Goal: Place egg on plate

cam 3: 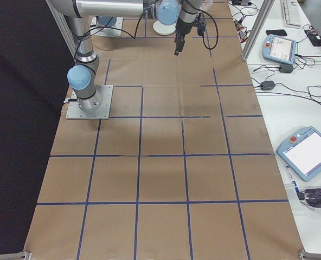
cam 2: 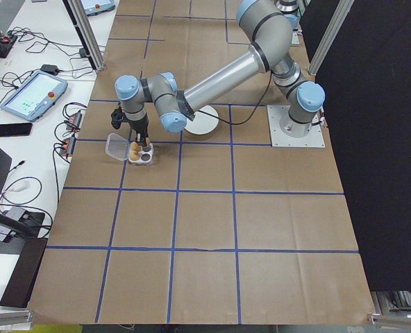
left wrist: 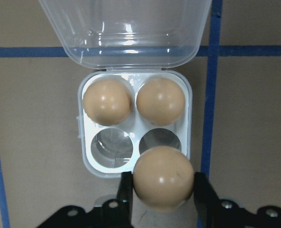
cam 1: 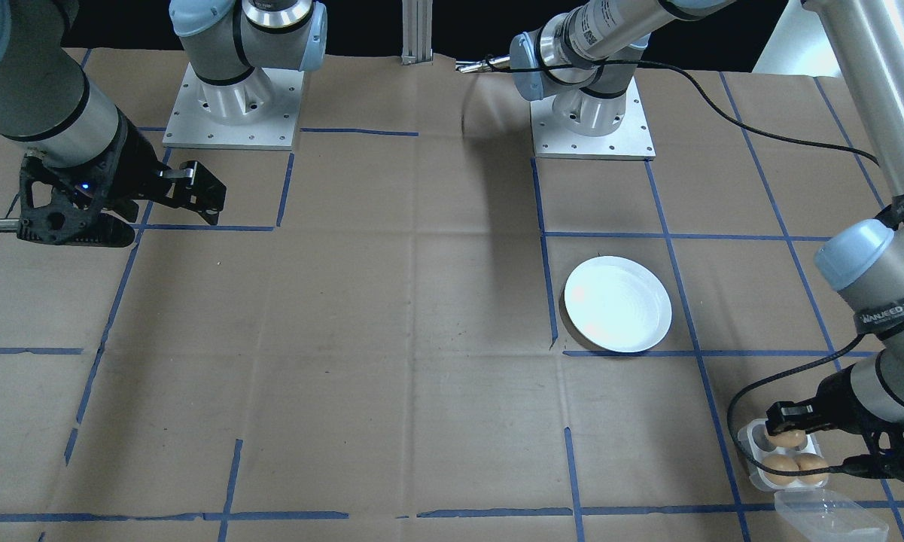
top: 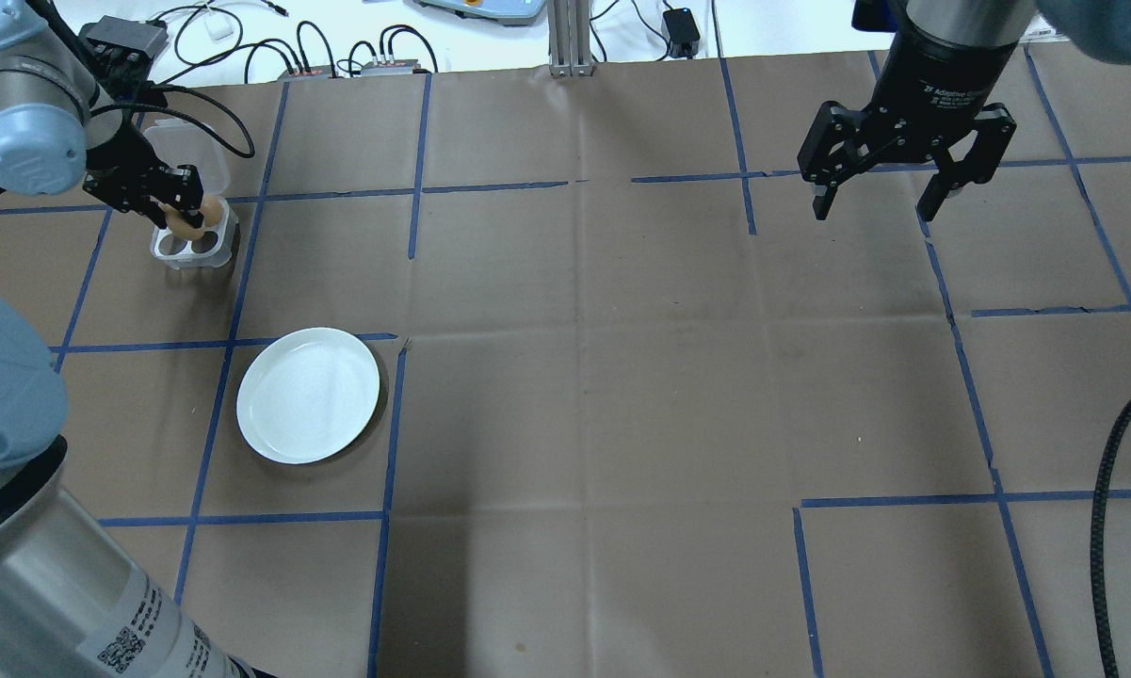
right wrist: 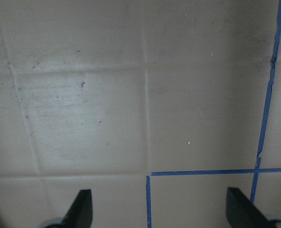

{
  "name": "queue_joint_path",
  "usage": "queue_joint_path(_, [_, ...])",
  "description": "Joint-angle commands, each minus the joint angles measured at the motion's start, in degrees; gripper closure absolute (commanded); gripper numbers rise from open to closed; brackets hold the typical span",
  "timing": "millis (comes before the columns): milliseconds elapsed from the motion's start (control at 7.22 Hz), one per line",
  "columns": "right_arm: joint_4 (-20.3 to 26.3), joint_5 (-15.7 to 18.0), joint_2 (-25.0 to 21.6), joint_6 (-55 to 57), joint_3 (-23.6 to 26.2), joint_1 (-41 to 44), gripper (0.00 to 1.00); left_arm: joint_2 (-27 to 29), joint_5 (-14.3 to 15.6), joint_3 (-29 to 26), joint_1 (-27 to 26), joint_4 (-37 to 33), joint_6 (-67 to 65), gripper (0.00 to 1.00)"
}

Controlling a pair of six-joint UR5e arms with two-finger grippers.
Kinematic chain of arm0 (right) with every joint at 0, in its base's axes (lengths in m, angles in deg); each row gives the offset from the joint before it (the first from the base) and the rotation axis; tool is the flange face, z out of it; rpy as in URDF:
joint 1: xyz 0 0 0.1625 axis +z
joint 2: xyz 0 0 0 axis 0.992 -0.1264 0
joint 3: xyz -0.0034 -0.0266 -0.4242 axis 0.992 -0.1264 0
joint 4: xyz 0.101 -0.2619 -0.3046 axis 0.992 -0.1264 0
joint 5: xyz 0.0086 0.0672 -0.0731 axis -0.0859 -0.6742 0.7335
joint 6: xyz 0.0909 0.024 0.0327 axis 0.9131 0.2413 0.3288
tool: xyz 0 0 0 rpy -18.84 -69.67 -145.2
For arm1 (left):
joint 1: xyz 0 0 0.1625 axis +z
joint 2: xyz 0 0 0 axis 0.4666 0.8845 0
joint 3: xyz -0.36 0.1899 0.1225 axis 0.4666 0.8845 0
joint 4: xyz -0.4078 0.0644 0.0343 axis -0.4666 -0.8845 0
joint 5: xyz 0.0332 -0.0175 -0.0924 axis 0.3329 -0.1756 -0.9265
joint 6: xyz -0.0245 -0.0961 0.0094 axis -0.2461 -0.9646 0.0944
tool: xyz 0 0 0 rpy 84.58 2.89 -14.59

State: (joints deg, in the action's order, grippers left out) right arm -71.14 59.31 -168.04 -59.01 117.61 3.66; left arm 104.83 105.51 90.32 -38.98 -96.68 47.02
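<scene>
Brown egg [left wrist: 163, 176] pinched in left claw [left wrist: 162, 192], seemingly above tray [left wrist: 135, 124].

Open bench [top: 574, 395] paper is seen between egg tray [top: 193, 247] and plate [top: 308, 395], nothing standing between them. The raised tray lid [left wrist: 126, 28] borders the tray's far side. The right end effector [top: 904, 188] is held well apart.

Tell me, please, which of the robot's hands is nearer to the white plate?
Left. The left hand holds an egg over the egg tray, just beyond the plate; the right hand hovers open far across the table.
</scene>
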Motion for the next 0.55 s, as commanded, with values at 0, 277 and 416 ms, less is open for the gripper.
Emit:
queue_joint_path(0, [0.0,0.0,0.0,0.0,0.0,0.0,0.00,-7.1,0.1,0.7,-0.1,-9.2,-2.2,0.91])
queue_joint_path(277, [0.0,0.0,0.0,0.0,0.0,0.0,0.00,-10.9,-0.1,4.4,-3.8,-11.6,-8.8,0.93])
queue_joint_path(416, [0.0,0.0,0.0,0.0,0.0,0.0,0.00,-12.1,-0.3,8.2,-7.2,-10.8,-13.8,0.94])
